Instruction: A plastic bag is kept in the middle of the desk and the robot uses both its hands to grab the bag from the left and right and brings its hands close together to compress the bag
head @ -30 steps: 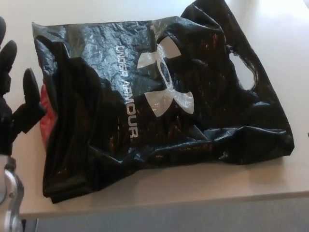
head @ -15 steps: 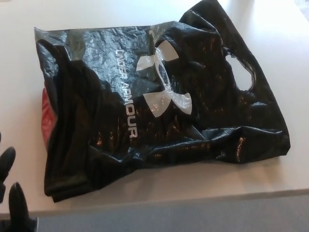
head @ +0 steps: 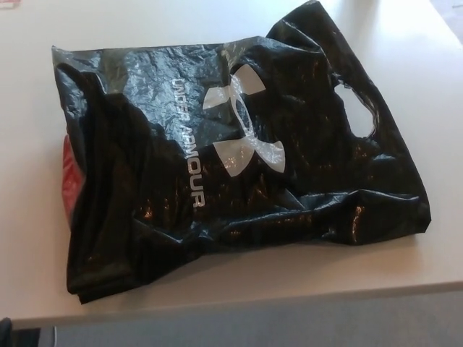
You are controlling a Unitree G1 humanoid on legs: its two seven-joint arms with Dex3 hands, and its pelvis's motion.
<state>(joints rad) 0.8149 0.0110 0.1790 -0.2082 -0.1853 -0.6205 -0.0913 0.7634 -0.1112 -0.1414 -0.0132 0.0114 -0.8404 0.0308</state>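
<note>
- Pale, off-white flat desk (head: 405, 65): fills nearly the whole head view; its near edge runs along the bottom of the picture, with a grey band below it.
- Black, glossy, crumpled plastic bag (head: 145, 188): lies flat on the middle of the desk, spread from near the left edge toward the right edge, its lower border close to the near edge. The film is heavily creased, with deep folds along the left side and a ridge across the lower right part.
- White printed logo (head: 242, 119): sits on the bag's upper middle, with white lettering "UNDER ARMOUR" (head: 189, 143) running beside it, turned sideways toward the near edge.
- Cut-out carrying handle (head: 359, 110): an oval opening at the bag's right end, through which the pale desk shows.
- Red patch (head: 69, 177): a strip of red material shows at the bag's left border, touching the desk; what it belongs to cannot be told.
- Robot hands: neither the left nor the right one appears in the head view, so whether their fingers are spread or closed cannot be told; nothing touches the bag.
</note>
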